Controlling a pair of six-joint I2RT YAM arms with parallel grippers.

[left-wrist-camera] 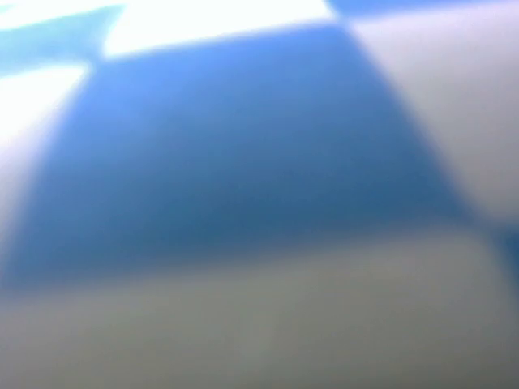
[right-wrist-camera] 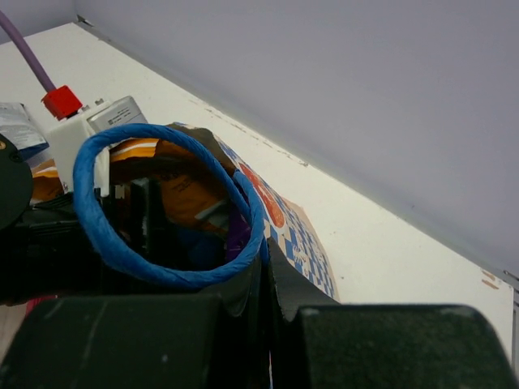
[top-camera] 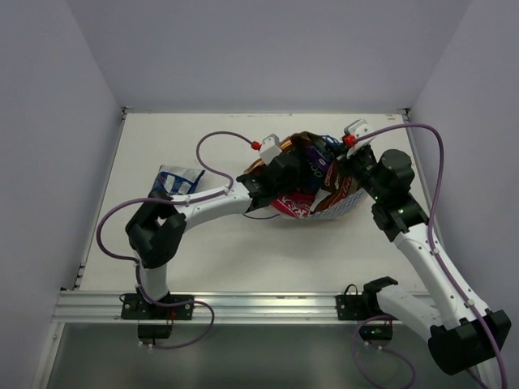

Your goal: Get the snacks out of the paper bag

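The paper bag (top-camera: 345,203), blue-and-white checkered, lies crumpled at mid-table with snacks bulging from it: a pink-red packet (top-camera: 290,207) at its near edge and a red-brown chips bag (top-camera: 302,143) at the right side. A blue-white packet (top-camera: 177,180) lies apart on the table to the left. My left gripper (top-camera: 296,174) is pressed into the bag; its wrist view shows only blurred checkered paper (left-wrist-camera: 243,162), jaws hidden. My right gripper (right-wrist-camera: 268,251) is shut on the bag's rim by the blue cord handle (right-wrist-camera: 89,211). Through the loop an orange packet (right-wrist-camera: 186,190) shows.
The table's back wall runs close behind the bag (right-wrist-camera: 340,89). The left arm's white camera block with red plug (right-wrist-camera: 77,121) sits just beyond the handle. A metal rail (top-camera: 243,306) edges the table's near side.
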